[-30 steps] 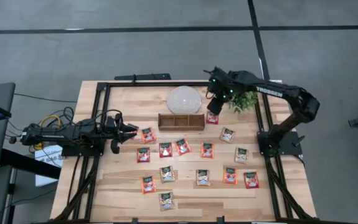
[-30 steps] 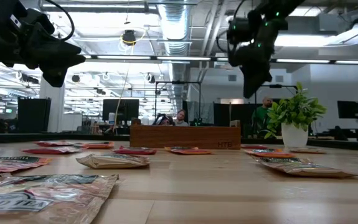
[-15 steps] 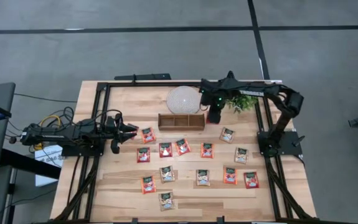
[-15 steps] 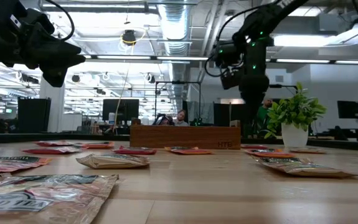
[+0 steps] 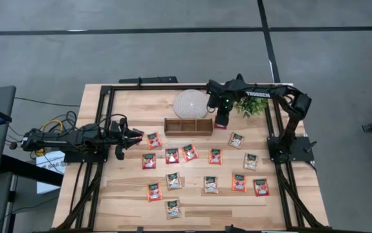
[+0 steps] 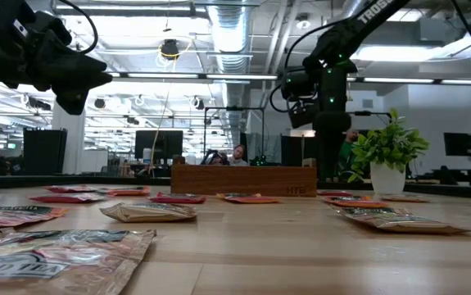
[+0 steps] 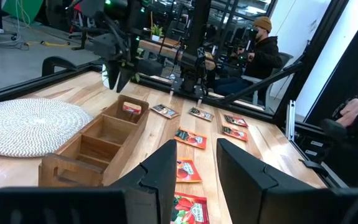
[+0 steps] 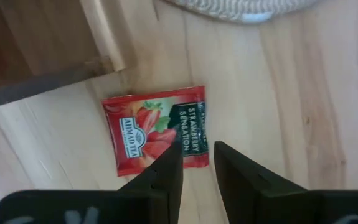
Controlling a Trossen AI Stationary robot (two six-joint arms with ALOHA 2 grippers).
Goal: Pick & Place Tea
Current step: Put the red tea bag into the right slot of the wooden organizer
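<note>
Several flat tea sachets, red-orange and pale tan, lie spread over the near half of the table (image 5: 211, 184). One red sachet (image 8: 157, 134) lies flat on the wood just off the right end of the brown tray (image 5: 187, 125). My right gripper (image 8: 197, 155) hangs open over that sachet, pointing down, with its fingers above the sachet's dark green band. In the high view this gripper (image 5: 222, 120) covers most of the sachet. My left gripper (image 7: 195, 155) waits open at the table's left (image 5: 136, 134), close to a red sachet (image 5: 153, 140).
The round white disc (image 5: 191, 103) lies just beyond the tray. A small potted plant (image 5: 253, 103) stands under my right forearm. The black frame rail runs round the table's edge (image 5: 108, 90). People sit in the room behind (image 7: 263, 53).
My right gripper has come down from high above the far right of the table toward the red sachet by the tray's right end. It moved a little toward the near edge as the arm folded in. Most of the drop came early, and it has since slowed.
</note>
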